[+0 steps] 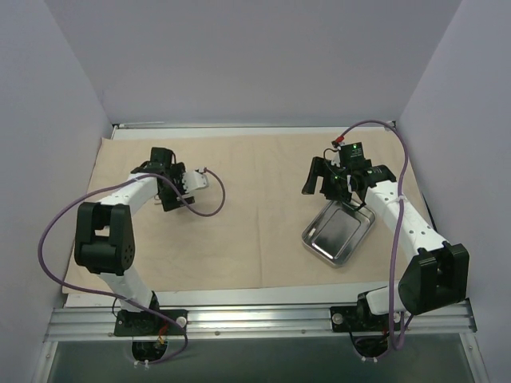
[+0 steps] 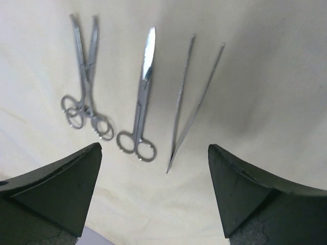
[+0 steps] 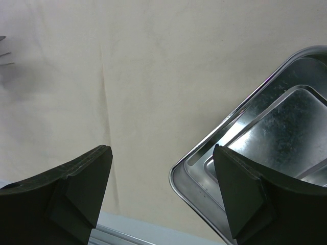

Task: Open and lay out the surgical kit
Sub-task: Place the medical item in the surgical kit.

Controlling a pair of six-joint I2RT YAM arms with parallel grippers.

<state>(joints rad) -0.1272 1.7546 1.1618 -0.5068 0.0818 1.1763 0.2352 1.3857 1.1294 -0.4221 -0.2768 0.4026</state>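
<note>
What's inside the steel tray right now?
Only bare, shiny metal shows inside the steel tray; nothing visible lies in it. Part of it is hidden behind the right claw.

Tray [image 1: 338,234] and instruments [image 2: 142,97] on spread beige cloth [image 1: 255,243]

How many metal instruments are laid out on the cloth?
4 in the left wrist view: two crossed ring-handled clamps on the left, scissors in the middle, tweezers on the right. Others may lie outside that view.

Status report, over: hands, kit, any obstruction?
Left hand open, empty. Right hand open, empty. Cloth wrap spread flat, tray on it, four instruments laid out. No obstruction seen.
</note>
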